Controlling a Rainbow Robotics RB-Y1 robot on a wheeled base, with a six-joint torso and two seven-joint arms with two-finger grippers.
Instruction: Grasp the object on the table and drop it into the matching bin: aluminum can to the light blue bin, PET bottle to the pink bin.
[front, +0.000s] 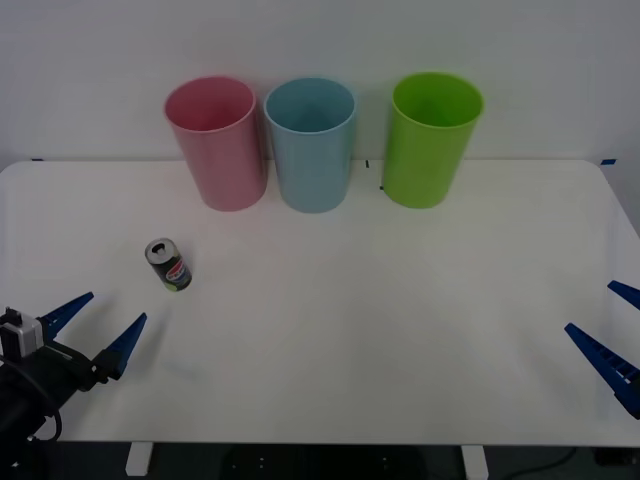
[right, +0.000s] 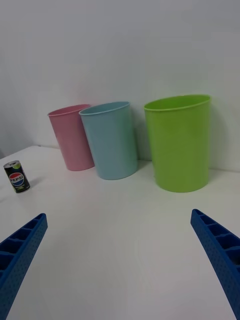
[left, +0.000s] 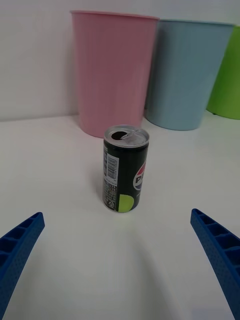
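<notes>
We're lined up on the can (front: 169, 265) now — it stands upright on the white table (front: 360, 330), toward our left side, out in front of the pink bin (front: 216, 143) and well apart from it. Our left gripper (front: 97, 322) hangs low just short of the can, fingers spread wide, nothing between them. In the left wrist view the can (left: 125, 168) sits squarely in the gap between the two blue fingers (left: 20, 245), so the approach looks good.

The top is already opened, so we judge it empty or close to it — light, easy to tip with a stray nudge. Thin metal walls, smooth and a bit slick, and they'll dent if we squeeze hard. Best hold, we reckon, is around the middle of the body, across the label, with a gentle close and the fingers reaching down both sides before they meet it.

Over on the far side our right gripper (front: 612, 340) waits near the table's edge, also spread wide and empty.

The target is the light blue bin (front: 311, 143), standing just beside the pink one, with a green bin (front: 431, 138) further to the right.
</notes>
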